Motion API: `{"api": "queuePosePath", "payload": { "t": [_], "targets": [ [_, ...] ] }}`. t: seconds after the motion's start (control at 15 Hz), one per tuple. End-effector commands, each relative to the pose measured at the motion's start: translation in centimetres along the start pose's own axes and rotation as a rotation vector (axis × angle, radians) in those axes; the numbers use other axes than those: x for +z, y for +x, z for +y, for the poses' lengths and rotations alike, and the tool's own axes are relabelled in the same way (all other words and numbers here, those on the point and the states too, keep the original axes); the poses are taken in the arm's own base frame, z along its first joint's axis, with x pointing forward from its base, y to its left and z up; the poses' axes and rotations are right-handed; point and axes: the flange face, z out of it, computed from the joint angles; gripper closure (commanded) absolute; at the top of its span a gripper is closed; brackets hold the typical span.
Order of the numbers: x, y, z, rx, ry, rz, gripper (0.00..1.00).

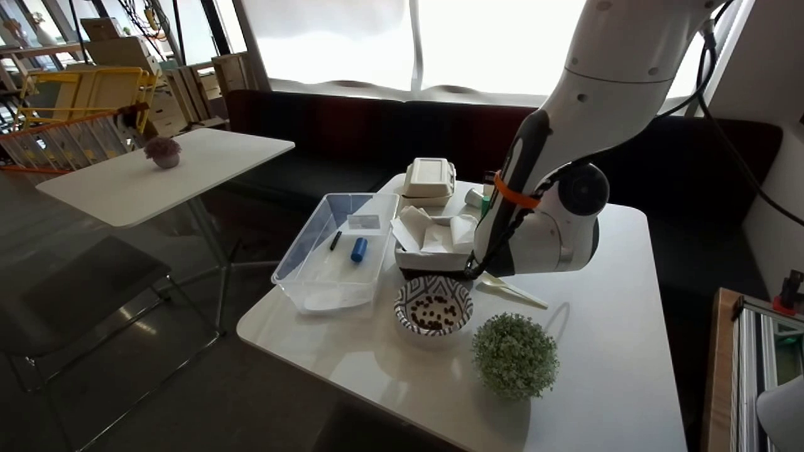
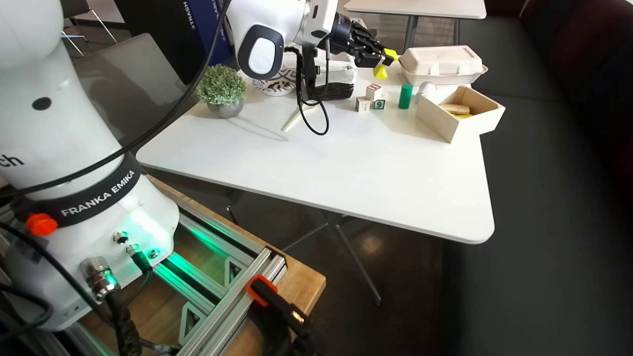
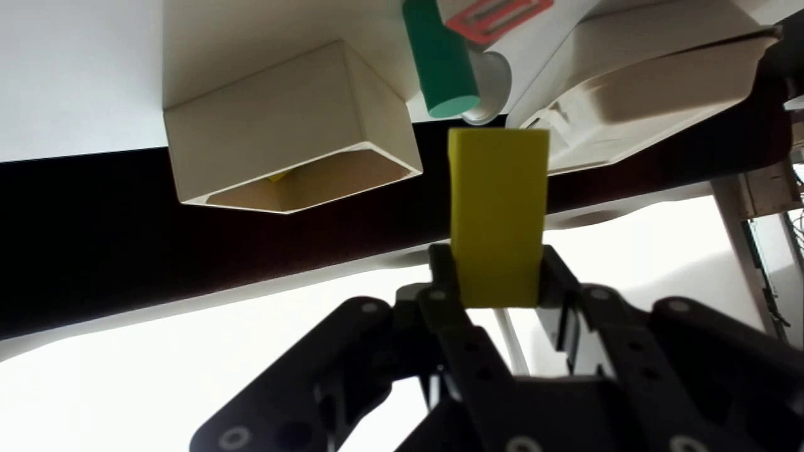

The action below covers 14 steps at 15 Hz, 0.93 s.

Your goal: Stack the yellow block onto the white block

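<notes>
Our hand (image 3: 499,276) is holding the yellow block (image 3: 499,216) aloft — we're judging the grasp done, the stacking remaining.

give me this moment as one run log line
end effector: shut on yellow block | position: held above table | stack: not yet made | on table: green cylinder, wooden box, potted plant

In an exterior view, the block (image 2: 380,72) is between the fingers (image 2: 368,60), a clamshell (image 2: 441,62) right of them, a bowl (image 2: 288,75) left, cubes (image 2: 374,93) below on the worktop (image 2: 356,153).
</notes>
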Motion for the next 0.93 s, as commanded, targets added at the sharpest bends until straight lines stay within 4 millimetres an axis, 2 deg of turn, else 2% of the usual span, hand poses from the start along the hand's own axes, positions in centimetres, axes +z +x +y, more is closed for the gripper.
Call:
{"api": "queuePosePath", "payload": {
  "t": [0.0, 0.33, 0.53, 0.87],
  "targets": [
    [1.3, -2.1, -0.4, -0.058, 0.016, 0.028, 0.91],
    [2.2, -4.0, -0.7, -0.129, 0.038, 0.017, 0.91],
    [2.7, -3.7, -1.3, -0.151, 0.046, 0.033, 0.91],
    [2.4, -3.9, -1.1, -0.170, 0.039, 0.055, 0.91]
  ]
}}
